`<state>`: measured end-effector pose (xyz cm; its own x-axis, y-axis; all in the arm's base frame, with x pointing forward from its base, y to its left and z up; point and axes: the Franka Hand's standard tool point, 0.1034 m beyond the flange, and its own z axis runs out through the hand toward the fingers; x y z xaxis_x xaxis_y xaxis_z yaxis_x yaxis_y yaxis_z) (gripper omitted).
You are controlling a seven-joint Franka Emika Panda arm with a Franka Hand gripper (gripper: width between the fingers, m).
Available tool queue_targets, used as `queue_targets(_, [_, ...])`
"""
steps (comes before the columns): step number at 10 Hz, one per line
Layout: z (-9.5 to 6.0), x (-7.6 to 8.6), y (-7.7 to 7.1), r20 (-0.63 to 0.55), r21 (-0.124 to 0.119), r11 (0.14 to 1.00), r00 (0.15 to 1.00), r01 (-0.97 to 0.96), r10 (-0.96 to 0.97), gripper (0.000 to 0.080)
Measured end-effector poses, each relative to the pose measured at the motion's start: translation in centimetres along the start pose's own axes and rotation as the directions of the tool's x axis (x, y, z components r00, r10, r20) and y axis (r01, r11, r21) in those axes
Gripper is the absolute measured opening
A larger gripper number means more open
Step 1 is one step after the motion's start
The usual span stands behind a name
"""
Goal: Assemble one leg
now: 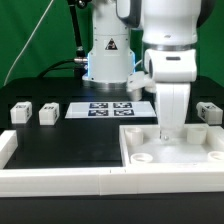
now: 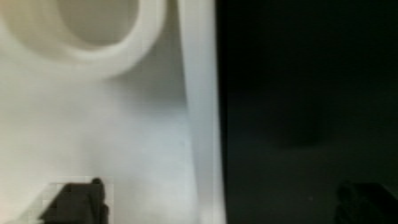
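Gripper (image 1: 170,128) sits low over the tray (image 1: 132,138), jaws spread wide with the tray's edge between them, gripping nothing. Closest leg (image 1: 208,112) lies loose on the table (image 1: 70,140), just behind the tray's back edge in the exterior view. I'd centre on that edge before closing so the tray doesn't twist.

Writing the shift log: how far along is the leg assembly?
Done: nothing yet; the sockets in the tray look empty. In hand: the gripper hangs over the tray rim, jaws open, holding nothing. Left: the legs lie loose; one must go into a socket.
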<state>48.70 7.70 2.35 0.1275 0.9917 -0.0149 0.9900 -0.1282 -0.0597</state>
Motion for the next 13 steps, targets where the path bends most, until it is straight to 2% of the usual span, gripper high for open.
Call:
queue_targets(3, [-3.6,2.6,-0.5,0.011,-0.034,0.998,0.998,-0.058,0.059,0.0648])
queue_targets(4, [-4.1,3.1,-0.5,0.009,-0.044,0.997,0.998,-0.061,0.062,0.0648])
queue_targets(6, [-3.9,3.1,-0.6,0.008,-0.040,0.995,0.996,-0.093,0.093,0.0648])
queue_targets(8, [-3.9,3.1,-0.7,-0.001,-0.040,0.972,0.973,-0.231,0.231,0.0648])
queue_targets(10, [-3.7,3.8,-1.7,-0.026,-0.043,0.876,0.877,-0.480,0.479,0.0648])
queue_targets(12, [-3.7,5.8,-2.8,-0.038,-0.029,0.709,0.709,-0.705,0.704,0.0648])
queue_targets(13, [-3.7,6.9,-3.3,-0.041,-0.020,0.598,0.598,-0.801,0.800,0.0648])
